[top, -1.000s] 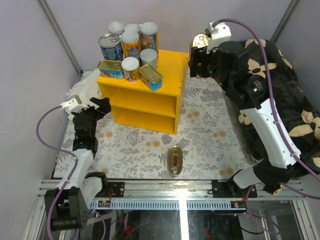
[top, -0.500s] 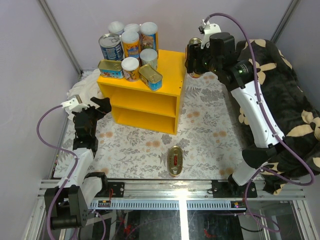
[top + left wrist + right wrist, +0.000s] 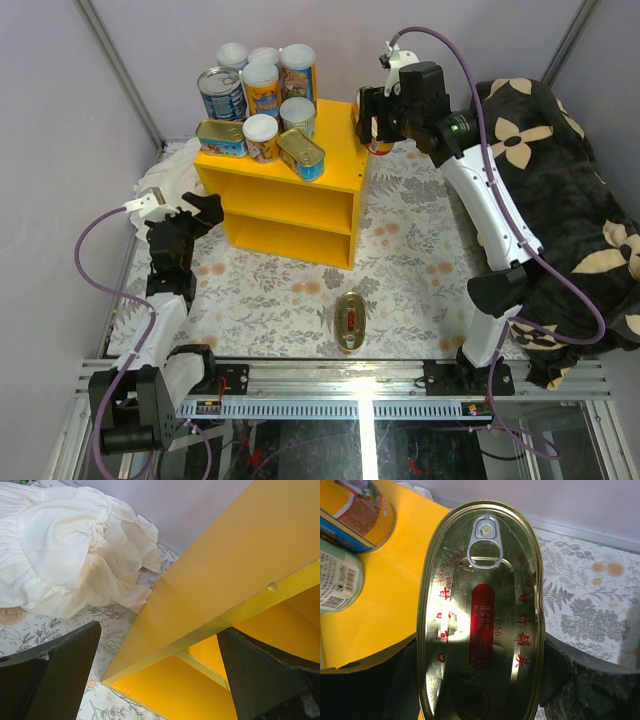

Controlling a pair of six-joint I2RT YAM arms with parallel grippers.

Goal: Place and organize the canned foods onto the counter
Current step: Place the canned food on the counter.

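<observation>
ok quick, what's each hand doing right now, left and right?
Left hand: open, holding nothing, beside the yellow counter.
Right hand: closed on a gold oval tin, at the counter's right edge.

Open left gripper faces yellow counter, white cloth beside.

Gold oval pull-tab tin: red Chinese characters ring lid; print beside red centre patch reads "R56", smaller print illegible. Pale green-labelled can: barcode, digits unreadable. Other can labels too small.
</observation>
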